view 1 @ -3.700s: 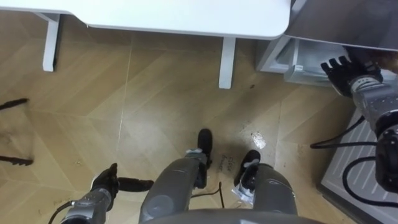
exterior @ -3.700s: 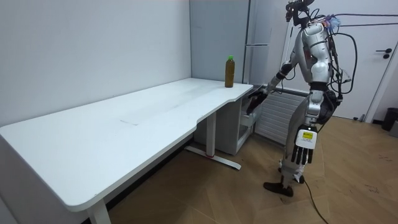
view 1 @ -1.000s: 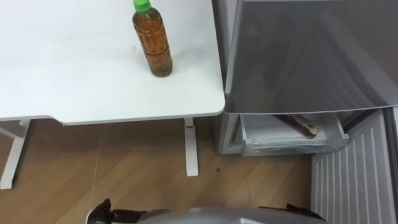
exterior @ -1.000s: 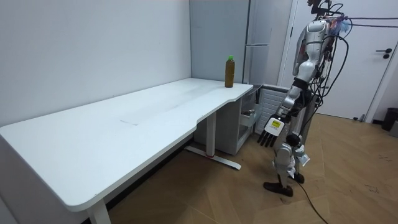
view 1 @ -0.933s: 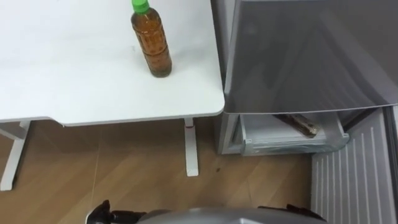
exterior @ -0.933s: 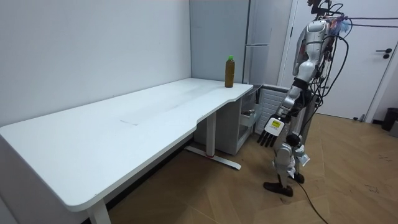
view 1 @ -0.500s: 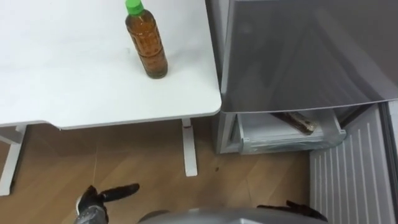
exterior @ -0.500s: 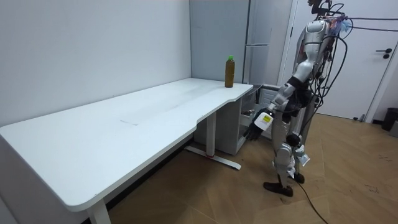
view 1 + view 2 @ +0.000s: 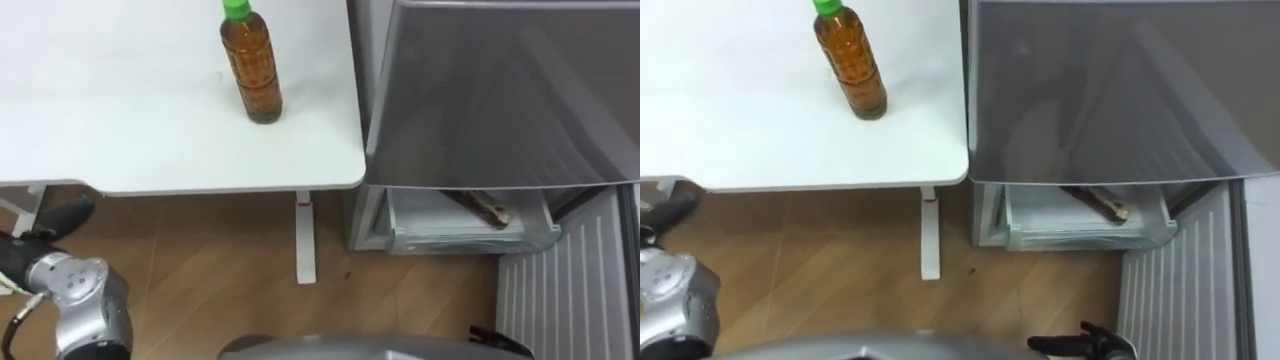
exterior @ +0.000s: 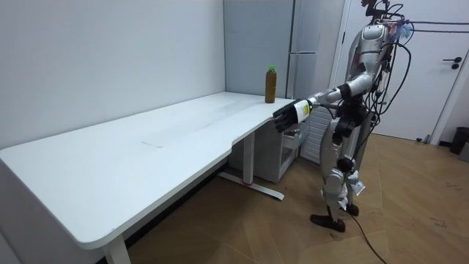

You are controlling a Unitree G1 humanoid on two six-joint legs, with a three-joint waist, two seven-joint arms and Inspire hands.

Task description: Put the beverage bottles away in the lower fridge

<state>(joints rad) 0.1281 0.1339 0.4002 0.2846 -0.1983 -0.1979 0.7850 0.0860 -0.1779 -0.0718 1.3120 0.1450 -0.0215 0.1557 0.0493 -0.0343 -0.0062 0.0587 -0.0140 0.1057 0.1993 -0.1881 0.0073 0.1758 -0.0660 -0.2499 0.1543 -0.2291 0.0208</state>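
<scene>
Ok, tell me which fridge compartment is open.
The lower drawer: it is pulled out, a dark object lying inside, while the grey upper door above it is shut.

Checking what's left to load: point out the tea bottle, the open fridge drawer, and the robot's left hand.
tea bottle (image 9: pixel 254 72), left eye view, its label
fridge drawer (image 9: pixel 470 238), left eye view, front rim
left hand (image 10: pixel 283 116), room view, middle of hand

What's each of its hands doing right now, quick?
Left hand: open, stretched out forward, holding nothing.
Right hand: looks open, fingers fairly straight, low by its side, holding nothing.
</scene>
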